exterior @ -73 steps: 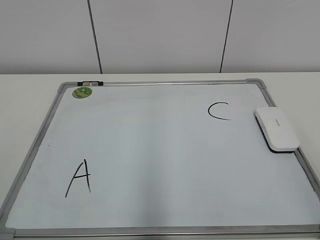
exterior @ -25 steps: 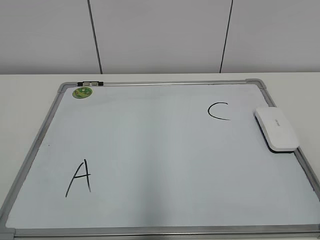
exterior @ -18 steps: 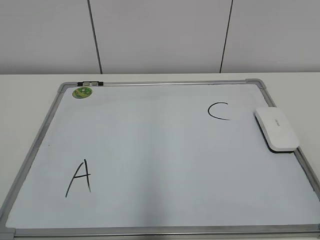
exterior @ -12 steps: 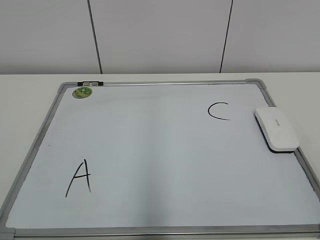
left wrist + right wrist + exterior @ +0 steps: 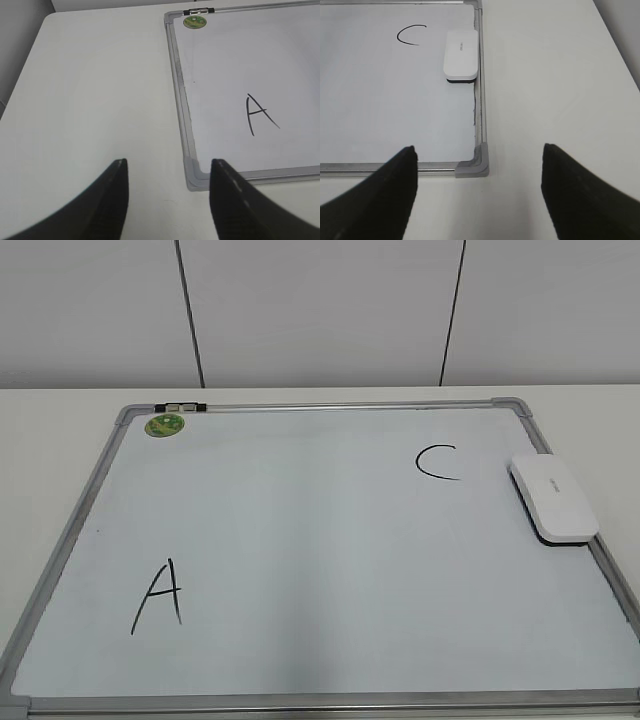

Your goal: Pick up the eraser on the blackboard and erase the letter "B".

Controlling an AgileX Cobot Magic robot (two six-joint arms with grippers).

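The blackboard (image 5: pixel 330 570) is a white board with a grey frame, lying flat on the table. The white eraser (image 5: pixel 553 497) lies on its right edge, also seen in the right wrist view (image 5: pixel 461 55). No letter "B" shows on the board; only a black "A" (image 5: pixel 158 596) and a black "C" (image 5: pixel 438 462) are there. My left gripper (image 5: pixel 167 167) is open and empty over the table by the board's near left corner. My right gripper (image 5: pixel 479 152) is open and empty near the board's near right corner (image 5: pixel 479 165). Neither gripper shows in the exterior view.
A small round green magnet (image 5: pixel 164 424) sits at the board's far left corner, beside a small metal clip (image 5: pixel 180 407) on the frame. A white panelled wall (image 5: pixel 320 310) stands behind the table. Bare white table (image 5: pixel 95 90) lies on both sides of the board.
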